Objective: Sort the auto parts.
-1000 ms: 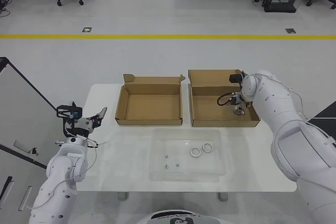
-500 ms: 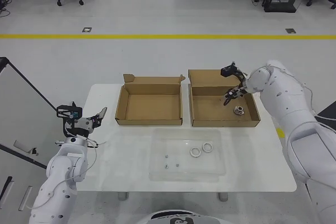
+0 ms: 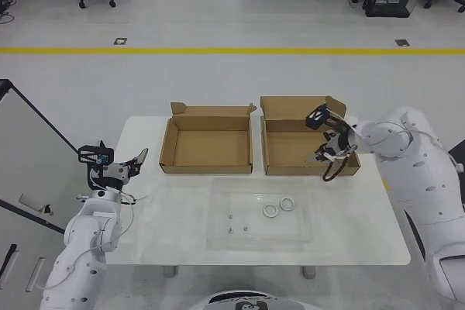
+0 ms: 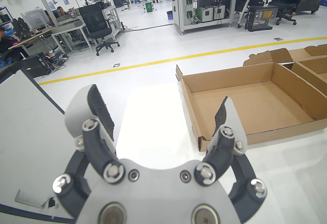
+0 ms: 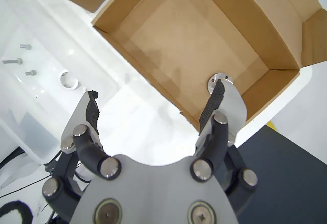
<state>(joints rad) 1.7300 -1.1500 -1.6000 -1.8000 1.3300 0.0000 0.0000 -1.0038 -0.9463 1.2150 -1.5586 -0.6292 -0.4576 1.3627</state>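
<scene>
Before you, the left cardboard box [image 3: 208,147] and right cardboard box [image 3: 291,143] are matt brown, faintly fibrous. Your table [image 3: 163,217] is smooth, glossy white. The tray [image 3: 293,231] is clear, shiny plastic, holding dull grey metal bolts [image 5: 12,61] and smooth white rings [image 3: 271,210]. A bright machined metal disc [image 5: 215,80] gleams. Your left gripper [image 4: 159,93] and right gripper [image 5: 155,89] carry rough, black, ribbed pads [image 4: 101,110] on satin silver shells.

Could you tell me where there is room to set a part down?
The left cardboard box is empty; the right box holds only a metal disc in a corner. The table is bare beside the clear tray, whose middle holds rings and bolts.
</scene>
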